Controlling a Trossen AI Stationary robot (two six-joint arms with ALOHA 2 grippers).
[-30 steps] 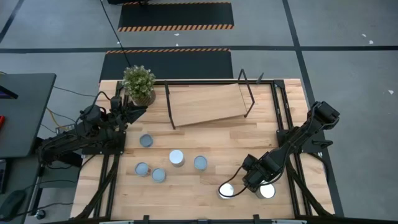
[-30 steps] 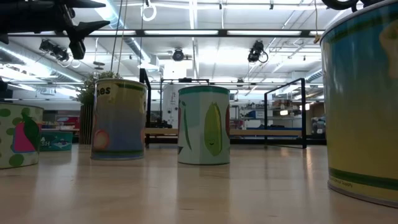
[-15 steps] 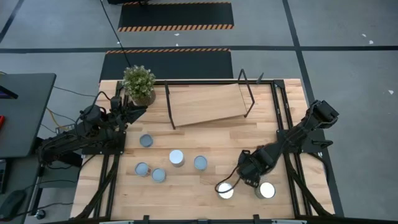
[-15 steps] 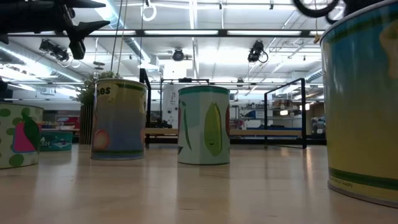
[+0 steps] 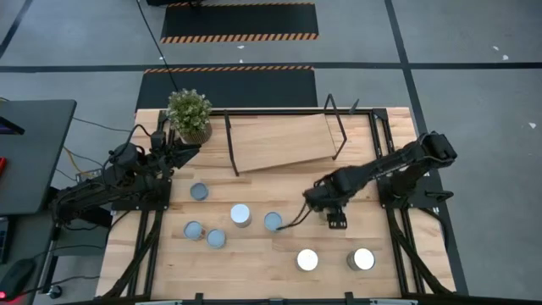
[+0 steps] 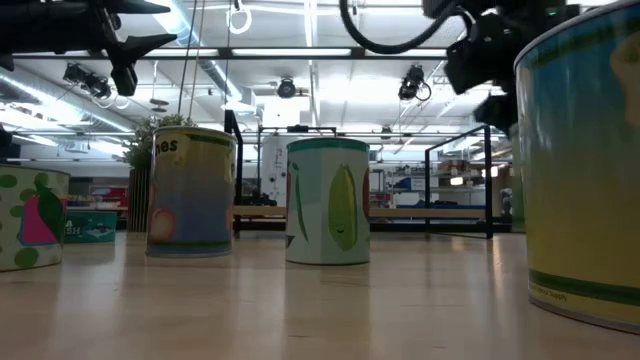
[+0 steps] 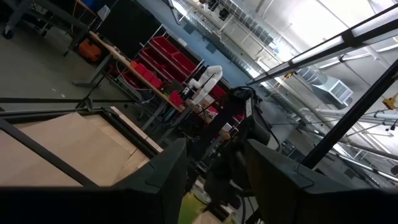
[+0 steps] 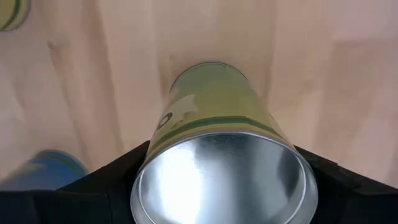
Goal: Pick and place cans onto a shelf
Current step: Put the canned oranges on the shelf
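Broadly, across the worktop [image 5: 254, 273], the tilted shelf [image 5: 279, 142] sits at the far edge, its long axis running side to side. We see the right claw [image 5: 320, 202] clasped around an upright can [image 8: 214, 112], carried above mid-worktop; the shelf lies just beyond it, toward the far side. We judge the right arm better placed. The left claw [image 7: 217, 180] waits near the plant [image 5: 188, 114], parted and empty.

I see a green-yellow can [image 8: 214, 102] with a dark green band and silvery end, blue-grey tops [image 5: 199, 192], light plywood shelf [image 5: 279, 142], black rods.
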